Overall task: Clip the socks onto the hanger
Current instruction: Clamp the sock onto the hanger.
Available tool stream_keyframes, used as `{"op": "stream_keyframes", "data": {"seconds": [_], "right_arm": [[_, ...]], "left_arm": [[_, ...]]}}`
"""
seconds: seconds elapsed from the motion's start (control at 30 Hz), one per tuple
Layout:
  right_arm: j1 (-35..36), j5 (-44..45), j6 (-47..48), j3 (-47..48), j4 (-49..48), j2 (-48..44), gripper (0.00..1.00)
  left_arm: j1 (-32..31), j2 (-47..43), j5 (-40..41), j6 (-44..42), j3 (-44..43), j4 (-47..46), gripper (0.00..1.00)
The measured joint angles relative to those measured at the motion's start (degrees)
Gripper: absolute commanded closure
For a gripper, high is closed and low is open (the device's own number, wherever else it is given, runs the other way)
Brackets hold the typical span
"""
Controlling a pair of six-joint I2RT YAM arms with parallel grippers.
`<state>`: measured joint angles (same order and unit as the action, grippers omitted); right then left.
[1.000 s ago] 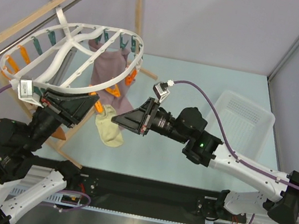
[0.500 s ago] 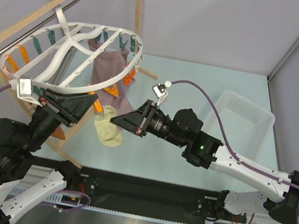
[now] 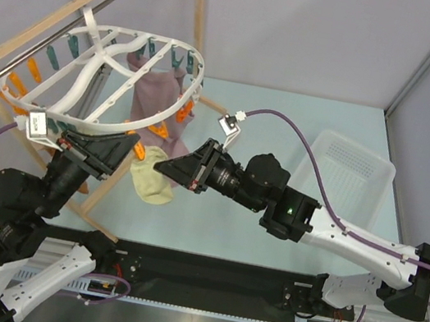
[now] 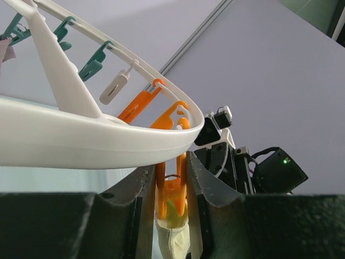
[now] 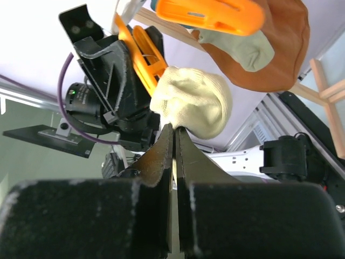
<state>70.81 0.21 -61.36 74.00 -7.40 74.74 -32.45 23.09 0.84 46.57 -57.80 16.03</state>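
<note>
Cream knit sock under the white plastic hanger's near rim
Left gripper squeezes a glossy orange peg over the soft sock's cuff; right gripper is clenched on its rounded edge.

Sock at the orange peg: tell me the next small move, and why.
Probably ease the left gripper open so the orange peg snaps shut on the sock. In the left wrist view its fingers squeeze the peg, and the sock's top edge seems to sit in its mouth. The right gripper is shut on the sock, so it should let go only afterwards.
</note>
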Motion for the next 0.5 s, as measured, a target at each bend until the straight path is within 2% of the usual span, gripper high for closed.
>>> {"op": "stream_keyframes", "data": {"seconds": [0.5], "right_arm": [[0.4, 3.7, 1.5, -1.0, 0.8, -0.3, 1.0]], "left_arm": [[0.0, -0.5, 1.8, 1.5, -0.9, 0.0, 1.0]]}}
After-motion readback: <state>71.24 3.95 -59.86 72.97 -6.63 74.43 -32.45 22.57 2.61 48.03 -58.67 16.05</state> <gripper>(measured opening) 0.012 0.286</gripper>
